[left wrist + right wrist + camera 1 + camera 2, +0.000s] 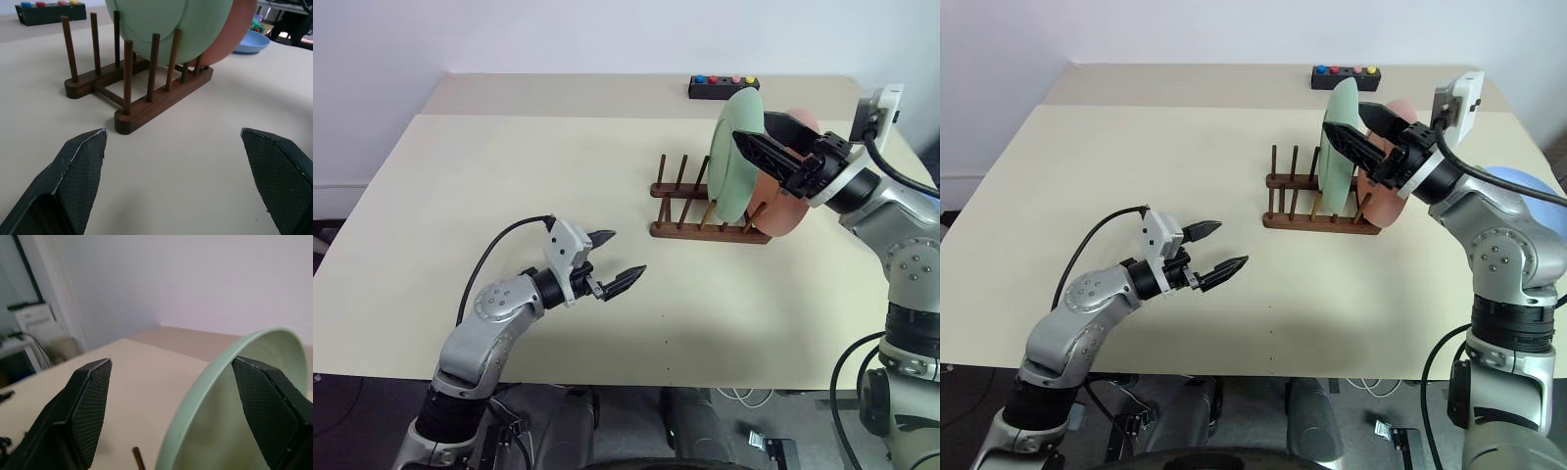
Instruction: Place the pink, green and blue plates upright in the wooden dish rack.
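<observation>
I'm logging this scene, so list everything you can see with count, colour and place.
green plate: one, mint, upright in the rack.
pink plate: one, salmon, upright in the rack, right of the green one.
blue plate: one, light blue, flat on the table beyond the rack.
wooden dish rack: one, dark brown, right half of the table.
button box: one, black, far edge.
table: one, beige.
left gripper: open, low over the table.
right gripper: open, straddling the green plate's rim.

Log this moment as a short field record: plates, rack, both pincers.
green plate: upright in wooden dish rack
pink plate: upright in rack, behind the green one
blue plate: flat on table, beyond the rack
right pincer: open, straddling green plate's rim
left pincer: open, empty, above table
black button box: far table edge
</observation>
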You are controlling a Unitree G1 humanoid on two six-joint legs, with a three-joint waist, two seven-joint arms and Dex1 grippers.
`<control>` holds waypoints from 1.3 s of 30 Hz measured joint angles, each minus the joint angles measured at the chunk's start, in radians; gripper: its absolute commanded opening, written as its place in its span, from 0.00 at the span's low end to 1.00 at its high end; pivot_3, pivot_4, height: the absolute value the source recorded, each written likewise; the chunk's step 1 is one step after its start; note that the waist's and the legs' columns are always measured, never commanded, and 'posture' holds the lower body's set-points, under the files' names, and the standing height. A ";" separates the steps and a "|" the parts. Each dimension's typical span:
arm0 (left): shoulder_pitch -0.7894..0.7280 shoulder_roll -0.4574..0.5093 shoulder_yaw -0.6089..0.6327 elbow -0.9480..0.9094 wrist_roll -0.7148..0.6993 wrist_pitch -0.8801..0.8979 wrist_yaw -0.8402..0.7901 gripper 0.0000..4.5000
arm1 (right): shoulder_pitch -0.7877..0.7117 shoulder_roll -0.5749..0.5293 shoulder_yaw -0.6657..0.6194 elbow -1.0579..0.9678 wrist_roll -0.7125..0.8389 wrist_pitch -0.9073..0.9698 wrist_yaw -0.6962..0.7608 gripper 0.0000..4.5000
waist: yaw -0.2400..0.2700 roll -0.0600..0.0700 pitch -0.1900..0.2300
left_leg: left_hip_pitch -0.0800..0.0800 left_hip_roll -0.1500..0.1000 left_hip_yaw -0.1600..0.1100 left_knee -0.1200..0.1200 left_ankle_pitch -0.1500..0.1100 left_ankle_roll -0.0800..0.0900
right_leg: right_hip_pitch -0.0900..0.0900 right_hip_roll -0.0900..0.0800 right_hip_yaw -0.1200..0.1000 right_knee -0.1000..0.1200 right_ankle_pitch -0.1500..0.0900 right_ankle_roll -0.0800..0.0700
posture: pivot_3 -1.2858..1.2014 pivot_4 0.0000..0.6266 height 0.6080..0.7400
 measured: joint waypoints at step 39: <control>0.000 -0.013 -0.019 0.009 0.011 -0.001 0.009 1.00 | -0.005 -0.113 0.064 -0.051 -0.206 0.041 0.117 0.88 | 0.002 0.000 0.000 | 0.000 0.000 0.000 0.000 0.000 0.000 | 0.000 0.000 0.000 0.000 0.000 0.000 | 0.52 0.24 0.96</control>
